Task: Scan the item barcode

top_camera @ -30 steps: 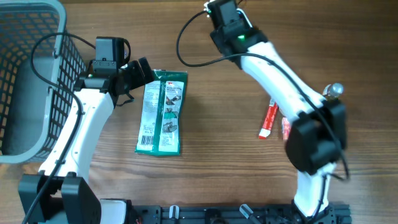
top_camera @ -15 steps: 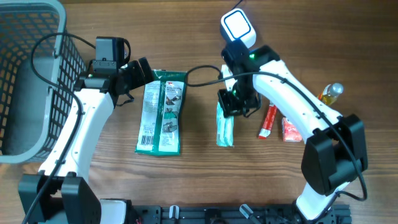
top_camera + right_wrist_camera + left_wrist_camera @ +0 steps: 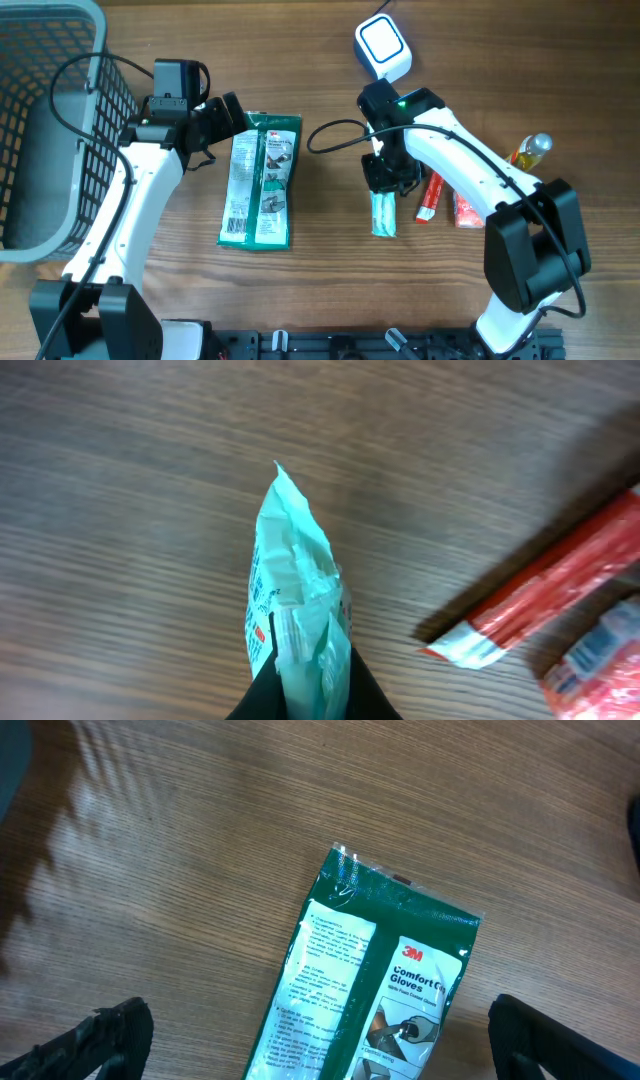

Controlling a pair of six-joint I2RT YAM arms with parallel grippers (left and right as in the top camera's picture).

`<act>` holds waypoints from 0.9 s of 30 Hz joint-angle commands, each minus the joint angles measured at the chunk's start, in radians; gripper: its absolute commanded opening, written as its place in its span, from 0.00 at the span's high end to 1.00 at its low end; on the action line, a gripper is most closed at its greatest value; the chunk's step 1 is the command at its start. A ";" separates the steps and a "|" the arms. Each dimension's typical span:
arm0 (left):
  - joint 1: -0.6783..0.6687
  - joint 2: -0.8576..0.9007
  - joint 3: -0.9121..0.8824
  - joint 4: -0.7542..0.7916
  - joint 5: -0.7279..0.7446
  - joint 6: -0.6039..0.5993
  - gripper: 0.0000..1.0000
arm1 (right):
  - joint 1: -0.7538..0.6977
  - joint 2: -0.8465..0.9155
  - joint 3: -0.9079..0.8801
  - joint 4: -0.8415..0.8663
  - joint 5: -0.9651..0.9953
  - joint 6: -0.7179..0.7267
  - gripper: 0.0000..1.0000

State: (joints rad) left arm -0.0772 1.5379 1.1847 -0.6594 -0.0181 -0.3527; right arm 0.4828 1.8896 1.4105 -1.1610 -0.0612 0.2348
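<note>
Basket (image 3: 40, 60): grey wire basket at the far left of the desk (image 3: 330, 290).
Left gripper (image 3: 230, 120): jaws stood wide apart and held nothing; it sat just left of the top corner of the glove pack. In the wrist view both fingertips (image 3: 110, 1040) framed the pack from either side without touching it.
Glove pack (image 3: 262, 180): green 3M Comfort Grip Gloves pack, lying flat on the desk, long side running away from the camera, printed face up.
White square device (image 3: 383, 47): at the far edge of the desk, above and well apart from the right gripper.
Right gripper (image 3: 386, 182): jaws narrowed and clamped on the upper end of the teal packet.
Teal packet (image 3: 383, 214): pinched at one end, turned edge-on in the wrist view (image 3: 295, 600); positioned between the glove pack and the red stick. Contact with the desk could not be judged.
Red stick packet (image 3: 431, 193): flat on the desk, tilted, just right of the teal packet.
Red-and-white packet (image 3: 462, 207): just beside the red stick, partly under the right arm.
Bottle (image 3: 532, 150): small, yellow with a round cap, near the right edge.
</note>
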 commanded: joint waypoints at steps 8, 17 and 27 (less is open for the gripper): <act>0.003 0.004 0.005 0.000 -0.010 0.005 0.00 | 0.002 0.005 -0.010 0.015 0.087 0.005 0.14; 0.003 0.004 0.005 0.000 -0.010 0.005 0.00 | 0.002 0.000 -0.006 0.066 0.161 0.116 0.00; 0.003 0.004 0.005 0.000 -0.010 0.005 0.00 | 0.002 -0.124 0.132 0.158 -0.119 0.133 0.00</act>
State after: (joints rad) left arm -0.0772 1.5379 1.1847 -0.6590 -0.0181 -0.3527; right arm 0.4828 1.8023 1.5219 -1.0119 -0.0261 0.3515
